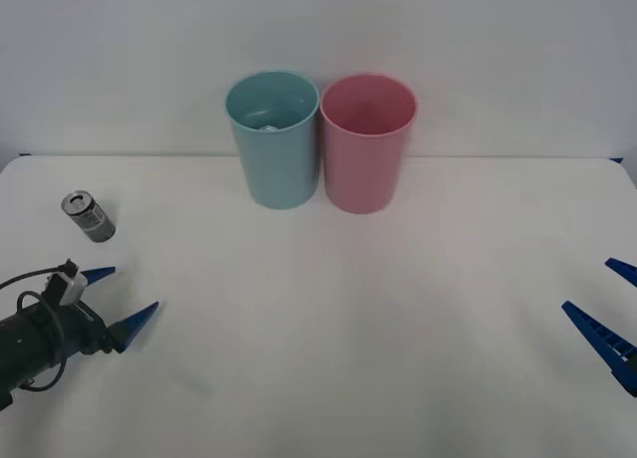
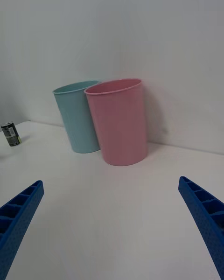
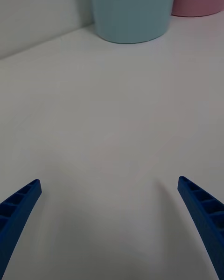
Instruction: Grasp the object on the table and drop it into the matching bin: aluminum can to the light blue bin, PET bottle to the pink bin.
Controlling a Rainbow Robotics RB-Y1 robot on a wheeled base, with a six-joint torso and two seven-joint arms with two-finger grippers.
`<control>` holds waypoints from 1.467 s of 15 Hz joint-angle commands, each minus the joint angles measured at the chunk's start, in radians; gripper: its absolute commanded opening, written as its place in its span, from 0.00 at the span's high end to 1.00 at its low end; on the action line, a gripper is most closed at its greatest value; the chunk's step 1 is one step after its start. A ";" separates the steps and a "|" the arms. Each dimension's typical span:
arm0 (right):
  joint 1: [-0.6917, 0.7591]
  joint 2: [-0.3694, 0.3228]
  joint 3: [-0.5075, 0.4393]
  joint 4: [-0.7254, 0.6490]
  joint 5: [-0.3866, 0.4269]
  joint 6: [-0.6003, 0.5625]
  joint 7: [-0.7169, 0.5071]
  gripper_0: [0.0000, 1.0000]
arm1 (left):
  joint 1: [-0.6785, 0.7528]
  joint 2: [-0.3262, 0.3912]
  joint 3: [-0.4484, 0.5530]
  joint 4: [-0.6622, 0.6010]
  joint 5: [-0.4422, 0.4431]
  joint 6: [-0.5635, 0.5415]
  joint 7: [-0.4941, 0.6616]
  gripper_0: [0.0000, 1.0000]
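Fingers of the left gripper [image 1: 117,297] are spread apart with nothing between them, nearest of all to the aluminum can [image 1: 88,216]. That can is seen just beyond the gripper on the table [image 1: 328,348], standing upright. The right gripper [image 1: 612,314], likewise spread and empty, is parked far across. Nearer to the can stand the light blue bin [image 1: 273,139] and pink bin [image 1: 366,142].
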 commanded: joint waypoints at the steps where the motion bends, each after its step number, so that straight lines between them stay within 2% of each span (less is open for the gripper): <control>1: 0.000 0.000 0.000 0.000 0.000 0.000 0.000 0.00 | -0.006 0.000 0.003 0.000 0.002 -0.005 0.011 0.00; 13: 0.000 0.000 0.000 0.000 0.000 0.000 0.000 0.00 | -0.005 0.000 0.020 0.000 0.019 -0.011 0.037 0.00; 19: 0.000 0.000 0.000 0.000 0.000 0.000 0.000 0.00 | 0.041 0.000 0.040 0.000 0.120 -0.011 0.049 0.00; 22: 0.000 0.000 0.000 0.000 0.000 0.000 0.000 0.00 | 0.077 -0.023 0.081 0.000 0.169 -0.022 0.040 0.00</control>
